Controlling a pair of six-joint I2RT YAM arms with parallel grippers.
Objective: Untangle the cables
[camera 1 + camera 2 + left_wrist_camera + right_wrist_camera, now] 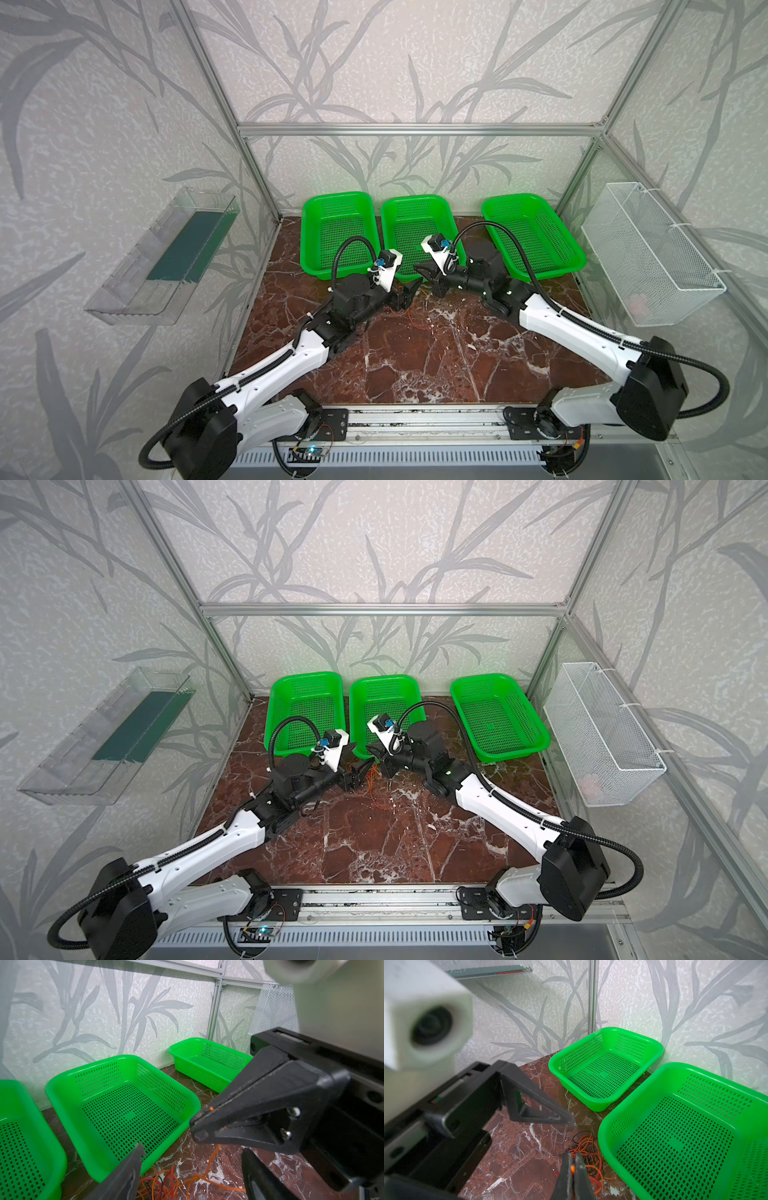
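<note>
Glossy red-brown veined stone is seen on the table top [415,365]; green baskets [338,195] are moulded in shiny perforated plastic; the wall basket [648,249] is made of white wire mesh; the cables [591,1155] are sheathed in smooth insulation

- Both top views look steeply down from high at the front over the whole marble tabletop [415,365], overlapping almost entirely.
- The left wrist view sits low and close, facing the middle green basket [124,1105].
- The right wrist view, equally low, faces the far left corner past something blurred, probably the left wrist camera [425,1026].
- Both wrist views share that basket and the cables [591,1155].
</note>
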